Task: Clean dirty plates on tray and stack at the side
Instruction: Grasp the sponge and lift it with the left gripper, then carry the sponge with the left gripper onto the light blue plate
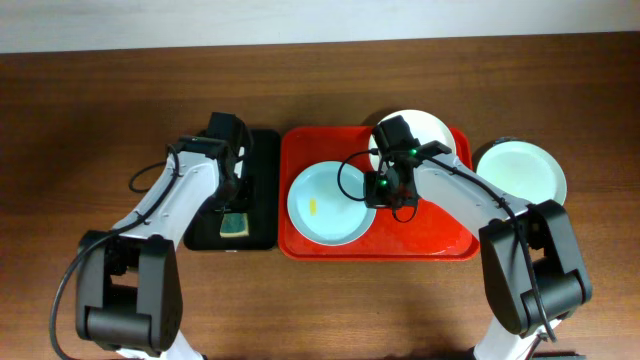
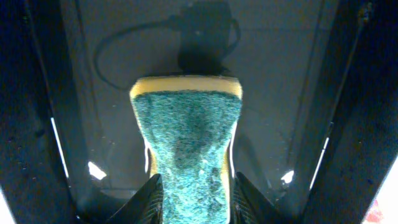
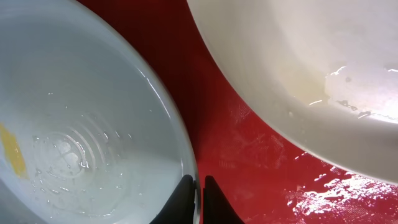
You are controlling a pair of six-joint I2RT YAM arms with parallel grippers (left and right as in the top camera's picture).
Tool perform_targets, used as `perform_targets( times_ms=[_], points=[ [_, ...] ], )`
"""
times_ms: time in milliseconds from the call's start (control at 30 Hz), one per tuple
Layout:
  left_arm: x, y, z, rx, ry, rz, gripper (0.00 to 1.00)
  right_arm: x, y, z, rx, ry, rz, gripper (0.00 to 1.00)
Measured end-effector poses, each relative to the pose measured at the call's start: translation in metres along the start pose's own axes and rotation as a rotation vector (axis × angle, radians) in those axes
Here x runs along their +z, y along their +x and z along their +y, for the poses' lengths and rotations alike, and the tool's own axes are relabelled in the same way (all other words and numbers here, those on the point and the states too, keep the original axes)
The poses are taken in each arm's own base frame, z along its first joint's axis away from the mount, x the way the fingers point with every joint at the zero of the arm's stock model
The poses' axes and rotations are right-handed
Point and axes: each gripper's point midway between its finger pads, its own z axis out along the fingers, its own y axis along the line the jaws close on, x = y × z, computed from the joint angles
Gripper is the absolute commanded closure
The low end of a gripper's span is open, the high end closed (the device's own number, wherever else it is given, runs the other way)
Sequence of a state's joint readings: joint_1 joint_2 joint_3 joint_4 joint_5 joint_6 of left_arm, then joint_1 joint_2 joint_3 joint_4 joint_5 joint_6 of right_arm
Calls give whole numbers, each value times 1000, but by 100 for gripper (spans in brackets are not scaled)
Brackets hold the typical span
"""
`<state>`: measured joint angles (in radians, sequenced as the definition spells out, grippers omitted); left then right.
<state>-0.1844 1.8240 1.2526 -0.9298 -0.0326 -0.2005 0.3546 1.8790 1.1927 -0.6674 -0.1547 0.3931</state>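
Brown wooden table (image 1: 80, 90), grain showing; narrow black tray (image 1: 265, 180) on it, glossy inside; sponge (image 2: 186, 143) in the tray toward its near end, teal scouring face over yellow foam, waist drawn in; pale strip (image 1: 300, 20) beyond the table's far edge, possibly a wall

The left arm (image 1: 165, 200) reaches toward the tabletop's far edge, its left claw (image 2: 193, 200) part open above a green-topped yellow sponge (image 2: 186, 130). The right arm (image 1: 465, 190) angles inward, its right claw (image 3: 199, 196) pointing down, fingers closed almost together.
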Motion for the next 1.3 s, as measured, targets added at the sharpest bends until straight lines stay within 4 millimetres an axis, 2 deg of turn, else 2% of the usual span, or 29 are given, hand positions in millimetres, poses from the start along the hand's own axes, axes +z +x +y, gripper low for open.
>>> perform_targets(
  times_ms=[267, 400, 533, 800, 867, 967, 1100, 1200, 1300],
  points=[
    [1, -1, 7, -17, -4, 1, 69, 0, 0, 0, 0, 0, 0, 91],
    [9, 1, 7, -15, -8, 27, 76, 0, 0, 0, 0, 0, 0, 91],
    [26, 6, 7, -13, -17, 76, 76, 0, 0, 0, 0, 0, 0, 90],
    [26, 6, 7, -13, -17, 75, 73, 0, 0, 0, 0, 0, 0, 90],
    [26, 6, 7, -13, -17, 75, 78, 0, 0, 0, -1, 0, 0, 90],
    [28, 6, 7, -12, -17, 74, 82, 0, 0, 0, -2, 0, 0, 75],
    [35, 6, 7, -10, -13, 57, 88, 0, 0, 0, 0, 0, 0, 73],
    [38, 7, 6, -11, -9, 52, 97, 0, 0, 0, -1, 1, 0, 54],
    [38, 7, 6, -8, -5, 52, 100, 0, 0, 0, -1, 0, 0, 49]
  ],
)
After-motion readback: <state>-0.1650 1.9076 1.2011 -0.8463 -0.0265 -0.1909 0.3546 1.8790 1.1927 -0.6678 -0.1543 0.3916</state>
